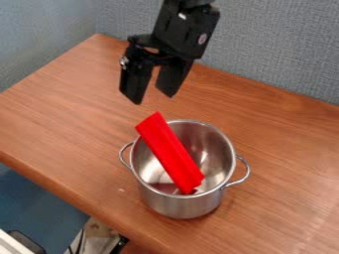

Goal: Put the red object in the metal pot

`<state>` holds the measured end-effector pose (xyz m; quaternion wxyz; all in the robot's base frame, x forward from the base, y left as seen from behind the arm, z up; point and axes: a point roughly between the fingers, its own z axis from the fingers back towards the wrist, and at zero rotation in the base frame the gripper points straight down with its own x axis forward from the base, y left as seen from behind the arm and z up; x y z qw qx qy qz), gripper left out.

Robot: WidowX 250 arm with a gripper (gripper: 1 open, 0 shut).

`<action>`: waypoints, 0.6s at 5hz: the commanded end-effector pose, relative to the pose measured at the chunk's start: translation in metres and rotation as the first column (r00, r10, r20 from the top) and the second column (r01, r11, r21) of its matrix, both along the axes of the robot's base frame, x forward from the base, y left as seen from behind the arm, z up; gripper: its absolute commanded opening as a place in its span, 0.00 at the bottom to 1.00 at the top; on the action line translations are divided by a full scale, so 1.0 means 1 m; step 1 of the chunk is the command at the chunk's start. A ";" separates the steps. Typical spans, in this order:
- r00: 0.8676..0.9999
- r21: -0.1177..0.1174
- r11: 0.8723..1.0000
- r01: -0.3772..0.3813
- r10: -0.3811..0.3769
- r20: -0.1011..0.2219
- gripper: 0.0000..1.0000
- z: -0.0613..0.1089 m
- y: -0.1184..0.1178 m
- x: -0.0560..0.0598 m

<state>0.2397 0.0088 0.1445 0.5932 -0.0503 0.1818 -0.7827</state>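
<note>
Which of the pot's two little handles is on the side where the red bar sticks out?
The left loop handle: the red bar pokes over that rim.

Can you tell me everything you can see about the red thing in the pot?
The red object is a long, flat, bright red bar with plain smooth faces, probably plastic or painted wood. It stands tilted inside the metal pot: its lower end rests down in the pot near the front wall, and its upper end leans on the back-left rim and sticks out above it. Only the pot touches it. The gripper hangs open above, apart from it.
</note>
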 end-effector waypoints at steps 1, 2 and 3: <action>0.989 -0.016 0.989 0.146 -0.146 0.020 1.00 0.015 -0.001 -0.003; 1.000 -0.023 0.999 0.031 -0.031 -0.003 1.00 0.006 -0.005 0.002; 0.995 -0.067 0.993 -0.094 0.092 -0.037 1.00 -0.002 -0.006 0.010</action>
